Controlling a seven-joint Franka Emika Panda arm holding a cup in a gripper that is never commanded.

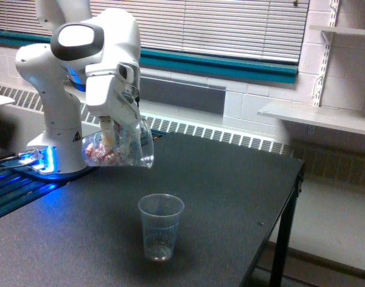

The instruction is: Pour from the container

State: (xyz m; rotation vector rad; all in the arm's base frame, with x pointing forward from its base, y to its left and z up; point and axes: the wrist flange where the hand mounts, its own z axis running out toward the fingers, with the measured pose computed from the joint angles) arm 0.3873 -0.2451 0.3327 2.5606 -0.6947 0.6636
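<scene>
Gripper (112, 133) clamped the tumbler (119, 147), tilted sideways. Its mouth needed to sit over the cup (161, 226) before tipping further.

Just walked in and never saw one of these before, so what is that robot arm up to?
The white robot arm's gripper holds a clear plastic tumbler tipped on its side, reddish-pink pieces gathered at its bottom. It hangs above the black table, up and toward the exterior view's left of a small clear measuring cup. Nothing is falling out.
</scene>
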